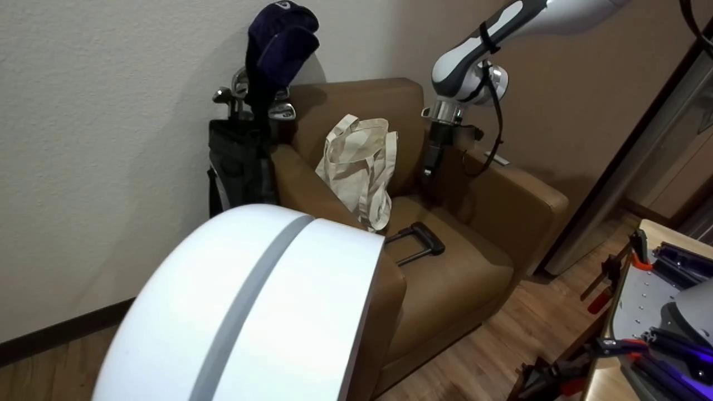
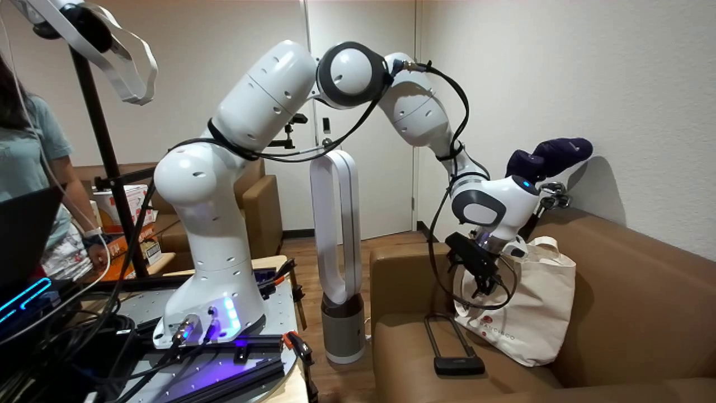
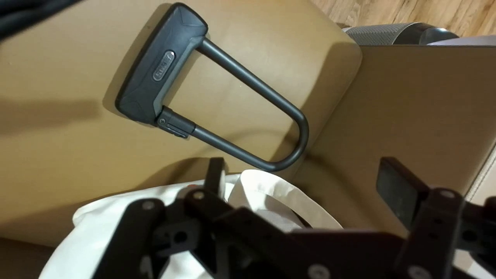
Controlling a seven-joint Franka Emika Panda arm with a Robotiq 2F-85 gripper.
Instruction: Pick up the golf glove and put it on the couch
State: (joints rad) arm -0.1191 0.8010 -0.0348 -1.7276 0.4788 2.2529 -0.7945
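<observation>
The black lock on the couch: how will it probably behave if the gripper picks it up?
The lock should stay stiff, as its shackle looks like a thick metal bar. It may tip toward the bulky crossbar if lifted by the curved end. Rolling seems unlikely: the crossbar is angular and blocky.

This looks like a sitting room and a robot lab in one. There is a smooth brown couch (image 1: 465, 273), a flat white door (image 2: 383, 184) and a brown wood floor (image 1: 473, 356). A big white robot arm (image 2: 260, 103) stands on a table with a grey metal top (image 2: 281, 312).
</observation>
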